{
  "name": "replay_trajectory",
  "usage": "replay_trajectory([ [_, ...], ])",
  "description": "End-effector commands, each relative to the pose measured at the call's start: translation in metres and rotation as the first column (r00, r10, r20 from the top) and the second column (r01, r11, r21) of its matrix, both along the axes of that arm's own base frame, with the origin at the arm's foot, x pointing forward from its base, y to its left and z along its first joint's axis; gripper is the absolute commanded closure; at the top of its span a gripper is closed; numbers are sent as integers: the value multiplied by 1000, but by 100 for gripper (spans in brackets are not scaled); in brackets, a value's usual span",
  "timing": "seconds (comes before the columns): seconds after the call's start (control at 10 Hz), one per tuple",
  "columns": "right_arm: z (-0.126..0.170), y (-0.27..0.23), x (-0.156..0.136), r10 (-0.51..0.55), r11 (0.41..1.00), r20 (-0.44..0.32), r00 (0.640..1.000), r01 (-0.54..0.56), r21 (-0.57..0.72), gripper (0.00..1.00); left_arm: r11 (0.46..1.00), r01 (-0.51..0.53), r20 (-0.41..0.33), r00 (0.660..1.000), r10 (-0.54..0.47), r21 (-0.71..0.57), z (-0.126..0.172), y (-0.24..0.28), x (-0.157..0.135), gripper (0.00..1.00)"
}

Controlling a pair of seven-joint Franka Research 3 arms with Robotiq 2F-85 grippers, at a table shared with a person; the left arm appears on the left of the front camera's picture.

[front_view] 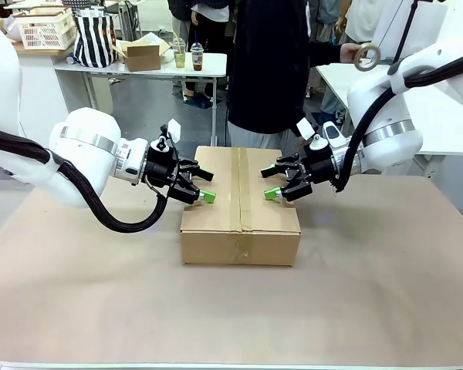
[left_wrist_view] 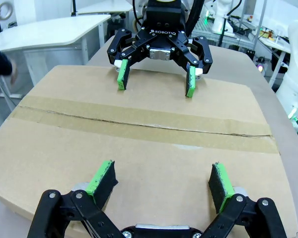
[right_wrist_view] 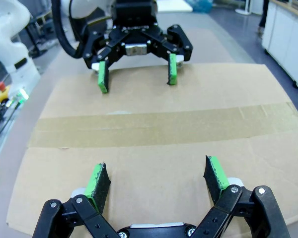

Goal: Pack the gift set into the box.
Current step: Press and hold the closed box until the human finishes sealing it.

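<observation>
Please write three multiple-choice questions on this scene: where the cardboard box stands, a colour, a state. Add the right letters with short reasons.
1. Where does the cardboard box stand?
A. in the middle of the near table
B. on a white table at the back
C. in the person's hands
2. What colour are the finger pads?
A. red
B. blue
C. green
3. How is the box top?
A. flaps open
B. shut, tape along the seam
C. cut away
Answers: 1 A, it sits mid-table under the left gripper and right gripper; 2 C, both wrist views show green; 3 B, tape crosses the closed flaps.
</observation>
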State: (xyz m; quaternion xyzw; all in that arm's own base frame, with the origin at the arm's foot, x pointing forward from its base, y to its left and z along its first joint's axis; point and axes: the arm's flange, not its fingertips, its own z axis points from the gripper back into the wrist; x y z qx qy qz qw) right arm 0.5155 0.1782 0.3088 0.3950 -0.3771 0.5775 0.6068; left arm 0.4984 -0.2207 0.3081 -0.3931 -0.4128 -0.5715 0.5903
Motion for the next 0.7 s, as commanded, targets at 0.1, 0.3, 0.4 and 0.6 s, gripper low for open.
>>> replay_trajectory([
  [0.1,-2,0,-1,-4,1000,0,1000,4,-9,0,1000,6,10,1000,-6,2,-4,1,-1,0],
  [0.3,-2,0,-1,-4,1000,0,1000,4,-9,0,1000,6,10,1000,-6,2,-4,1,-1,0],
  [0.4,-2,0,-1,-4,1000,0,1000,4,-9,0,1000,6,10,1000,-6,2,-4,1,-1,0],
  [0.6,-2,0,-1,-4,1000,0,1000,4,-9,0,1000,6,10,1000,-6,2,-4,1,-1,0],
])
